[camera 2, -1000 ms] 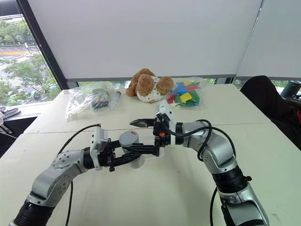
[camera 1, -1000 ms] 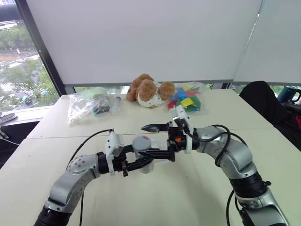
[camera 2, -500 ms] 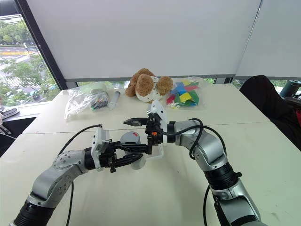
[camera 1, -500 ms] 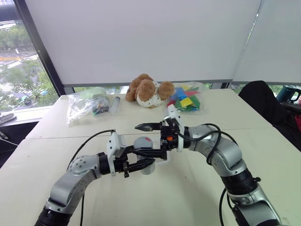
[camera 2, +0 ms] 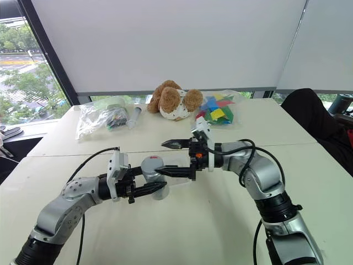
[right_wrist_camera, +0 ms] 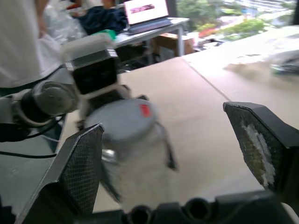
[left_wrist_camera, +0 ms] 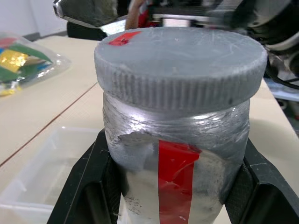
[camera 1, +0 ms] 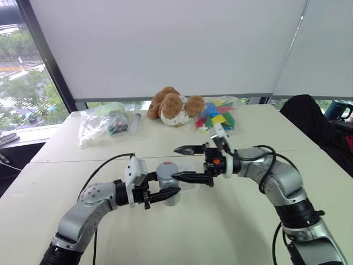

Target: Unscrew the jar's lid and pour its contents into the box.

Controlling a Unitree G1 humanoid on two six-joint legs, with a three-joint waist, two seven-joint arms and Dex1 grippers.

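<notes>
The left gripper (camera 1: pixel 161 194) clamps the upright jar (camera 1: pixel 167 184) by its body, lid (left_wrist_camera: pixel 180 63) on. The right gripper (camera 1: pixel 186 163), spread wide, sits just right of the lid, seemingly level with it. The box (left_wrist_camera: pixel 44 172) lies just beyond.

The jar (left_wrist_camera: pixel 173 158) looks crinkly foil-silver, its lid (left_wrist_camera: pixel 180 65) matt ridged grey plastic.

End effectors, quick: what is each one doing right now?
Left end effector: closed on the jar, lid on.
Right end effector: open, holding nothing.
</notes>
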